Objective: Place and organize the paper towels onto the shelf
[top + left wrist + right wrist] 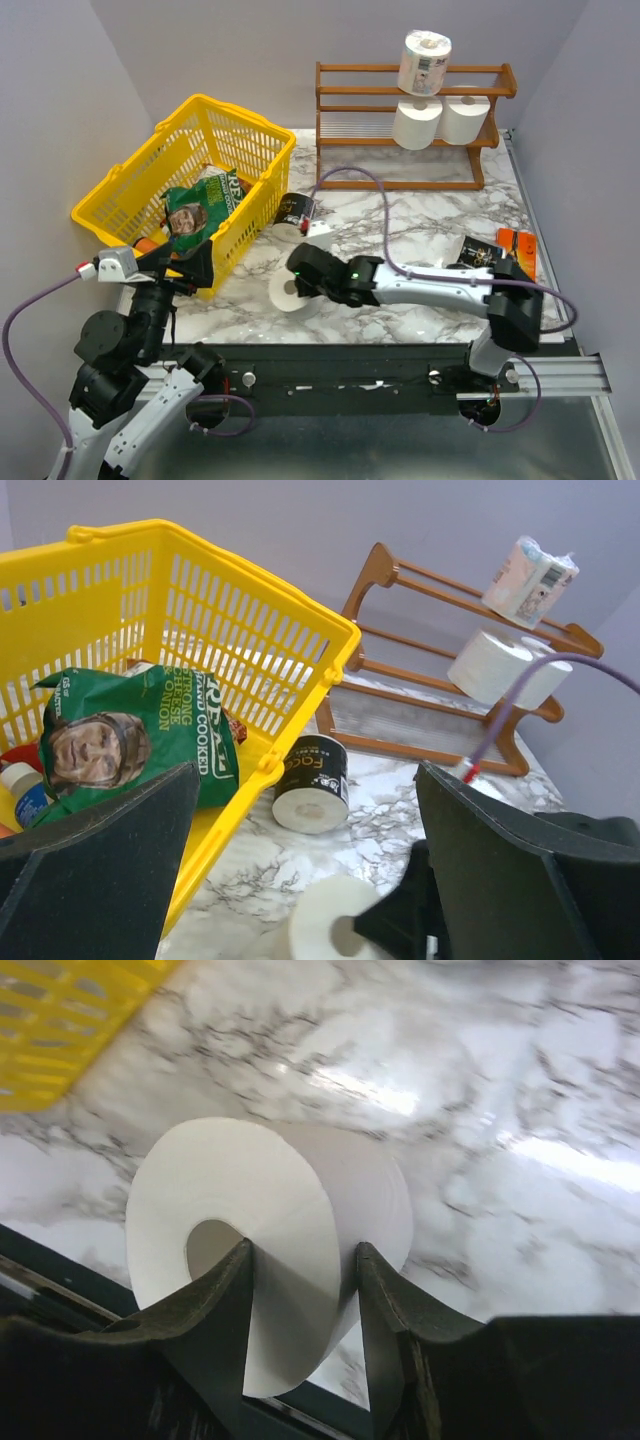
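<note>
One roll (290,1200) tight between right fingers (385,1305), left fingers (100,865) apart, yellow basket (240,640) alongside.

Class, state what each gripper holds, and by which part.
Right gripper pinches a paper roll, one finger at its core hole, the other on its outer side. Left gripper holds nothing.

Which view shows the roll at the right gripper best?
The right wrist view: the roll is large and close, held between the fingers, with its core visible. In the top external view the roll is small and partly hidden. The left wrist view catches only its top at the bottom edge.
</note>
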You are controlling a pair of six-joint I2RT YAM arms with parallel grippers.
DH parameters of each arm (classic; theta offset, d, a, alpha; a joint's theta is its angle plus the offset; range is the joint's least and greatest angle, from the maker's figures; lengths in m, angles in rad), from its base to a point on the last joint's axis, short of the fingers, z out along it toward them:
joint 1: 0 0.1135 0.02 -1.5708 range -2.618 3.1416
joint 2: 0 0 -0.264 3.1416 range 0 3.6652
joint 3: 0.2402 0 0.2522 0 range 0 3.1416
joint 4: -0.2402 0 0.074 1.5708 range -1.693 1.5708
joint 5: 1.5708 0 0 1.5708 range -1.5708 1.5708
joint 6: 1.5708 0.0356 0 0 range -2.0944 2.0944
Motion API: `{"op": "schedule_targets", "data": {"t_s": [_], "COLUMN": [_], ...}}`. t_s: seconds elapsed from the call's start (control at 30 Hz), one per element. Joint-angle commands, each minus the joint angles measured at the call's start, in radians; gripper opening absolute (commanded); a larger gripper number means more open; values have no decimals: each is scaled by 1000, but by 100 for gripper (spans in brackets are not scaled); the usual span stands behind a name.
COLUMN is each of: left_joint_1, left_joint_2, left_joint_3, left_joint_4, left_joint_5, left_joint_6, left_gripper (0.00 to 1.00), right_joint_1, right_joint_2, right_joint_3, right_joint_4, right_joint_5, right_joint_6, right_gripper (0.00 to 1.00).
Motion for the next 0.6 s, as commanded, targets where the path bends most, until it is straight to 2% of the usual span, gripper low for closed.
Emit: {"op": "schedule_targets", "data": {"t_s": [0.0, 0.07, 0.13, 0.27, 0.3, 0.33, 0.4, 0.43, 0.57], "left_joint_1": [-1, -1, -1, -1, -1, -1, -1, -1, -1], "left_joint_2": [29, 46, 60, 128, 144, 158, 190, 198, 205], "left_joint_3": [-29, -53, -70, -96, -98, -99, -105, -110, -139], "left_joint_4": [50, 69, 101, 161, 178, 184, 204, 208, 213], "left_joint_5": [37, 43, 59, 94, 103, 112, 160, 172, 189], "left_joint_6": [10, 13, 13, 35, 41, 48, 85, 97, 116], "left_gripper": [99, 99, 99, 99, 99, 99, 99, 99, 99], "right_joint_1": [-65, -152, -220, -354, -369, -383, -403, -406, -408], "right_joint_2": [-206, -306, -339, -386, -398, -408, -440, -451, -500], "right_joint_3": [-237, -360, -405, -437, -442, -442, -433, -410, -341], "right_joint_4": [-40, -1, 47, 49, 47, 47, 29, 10, -57], "right_joint_5": [141, 131, 88, 114, 112, 111, 118, 131, 80], "right_joint_6": [34, 31, 10, -2, 1, -8, -33, -63, -223], "right_gripper": [35, 36, 36, 39, 41, 50, 56, 63, 70]}}
